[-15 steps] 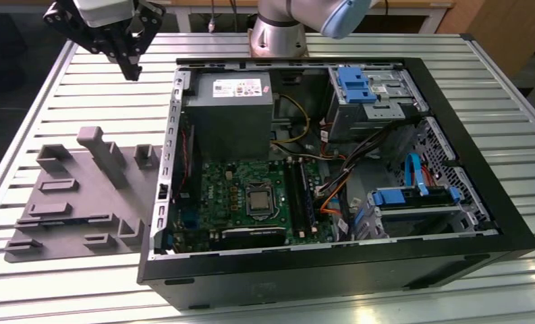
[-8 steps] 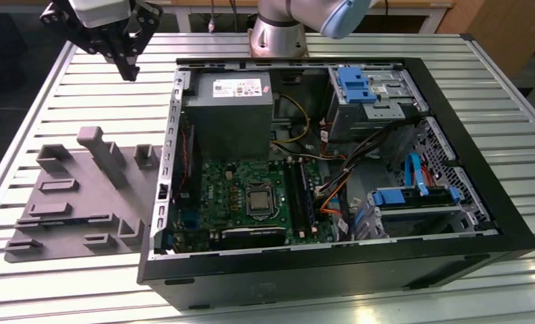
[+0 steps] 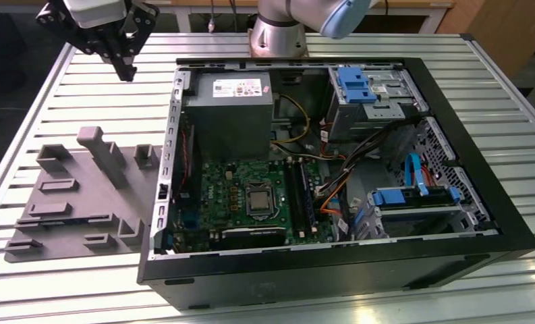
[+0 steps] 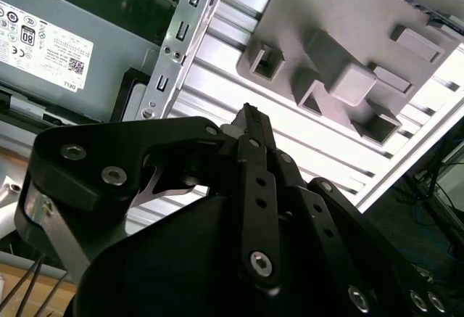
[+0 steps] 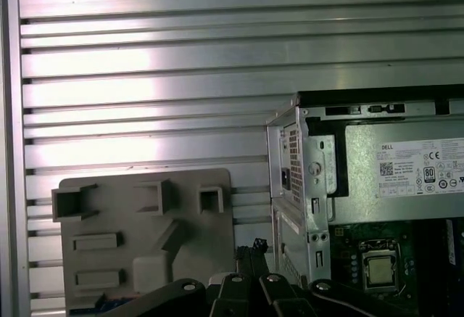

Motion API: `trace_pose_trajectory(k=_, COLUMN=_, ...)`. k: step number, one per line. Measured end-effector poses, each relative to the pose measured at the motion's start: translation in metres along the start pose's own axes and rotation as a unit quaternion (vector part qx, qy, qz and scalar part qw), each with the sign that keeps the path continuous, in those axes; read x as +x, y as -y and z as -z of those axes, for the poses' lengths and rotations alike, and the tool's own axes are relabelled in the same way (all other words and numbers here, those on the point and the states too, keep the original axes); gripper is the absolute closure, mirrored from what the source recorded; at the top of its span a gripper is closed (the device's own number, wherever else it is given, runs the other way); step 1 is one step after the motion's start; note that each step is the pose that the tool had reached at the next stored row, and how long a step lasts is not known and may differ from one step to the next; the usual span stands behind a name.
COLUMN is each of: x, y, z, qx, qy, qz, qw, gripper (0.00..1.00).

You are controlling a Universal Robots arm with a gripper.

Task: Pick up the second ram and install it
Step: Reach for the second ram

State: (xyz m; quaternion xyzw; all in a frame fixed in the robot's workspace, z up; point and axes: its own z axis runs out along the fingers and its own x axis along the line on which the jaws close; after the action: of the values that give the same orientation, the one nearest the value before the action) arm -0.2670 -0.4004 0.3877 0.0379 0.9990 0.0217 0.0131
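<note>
My gripper (image 3: pixel 126 71) hangs high over the slatted table at the far corner on the exterior view's left, beyond the grey holder block (image 3: pixel 78 202). Its black fingers are shut tip to tip in both wrist views (image 4: pixel 250 111) (image 5: pixel 250 247), with nothing between them. The second ram is in the holder block's long slot. In the open computer case (image 3: pixel 339 273), the green motherboard (image 3: pixel 235 196) lies with its long black slots (image 3: pixel 299 194) beside the processor (image 3: pixel 260 200). A thin bluish sliver (image 5: pixel 98 304) shows at the holder block's edge (image 5: pixel 145 237); it is the second ram.
The grey power-supply box (image 3: pixel 231 108) fills the case's far corner nearest the gripper. Blue drive brackets (image 3: pixel 353 84) and loose cables (image 3: pixel 339 189) occupy the case's other side. The arm's base (image 3: pixel 280 34) stands behind the case. The holder block has raised posts (image 3: pixel 100 152).
</note>
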Motion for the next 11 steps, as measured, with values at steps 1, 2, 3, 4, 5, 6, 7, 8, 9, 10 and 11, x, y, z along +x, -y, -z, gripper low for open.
trace_pose_trajectory(k=1, x=0.0004, y=0.0001, z=0.0000, qx=0.0000, qy=0.0000, qz=0.000, qw=1.0000, gripper=0.89)
trace_pose_trajectory(k=2, x=0.0010, y=0.0001, z=-0.0001, qx=0.0000, qy=0.0000, qz=0.000, qw=1.0000, gripper=0.89)
trace_pose_trajectory(k=3, x=0.0014, y=0.0001, z=-0.0001, qx=0.0000, qy=0.0000, qz=0.000, qw=1.0000, gripper=0.89)
trace_pose_trajectory(k=4, x=0.0019, y=0.0002, z=-0.0001, qx=0.0000, qy=0.0000, qz=0.000, qw=1.0000, gripper=0.89)
trace_pose_trajectory(k=5, x=0.0023, y=0.0003, z=-0.0001, qx=0.0000, qy=0.0000, qz=0.000, qw=1.0000, gripper=0.89)
trace_pose_trajectory(k=6, x=0.0027, y=0.0003, z=-0.0001, qx=0.0000, qy=0.0000, qz=0.000, qw=1.0000, gripper=0.89)
trace_pose_trajectory(k=7, x=0.0032, y=0.0004, z=-0.0001, qx=0.0000, qy=0.0000, qz=0.000, qw=1.0000, gripper=0.89)
trace_pose_trajectory(k=8, x=0.0036, y=0.0005, z=-0.0002, qx=0.0000, qy=0.0000, qz=0.000, qw=1.0000, gripper=0.89)
trace_pose_trajectory(k=9, x=0.0041, y=0.0005, z=-0.0002, qx=0.0000, qy=0.0000, qz=0.000, qw=1.0000, gripper=0.89)
trace_pose_trajectory(k=10, x=0.0045, y=0.0006, z=-0.0003, qx=0.0000, qy=0.0000, qz=0.000, qw=1.0000, gripper=0.89)
trace_pose_trajectory(k=11, x=0.0050, y=0.0006, z=-0.0003, qx=0.0000, qy=0.0000, qz=0.000, qw=1.0000, gripper=0.89)
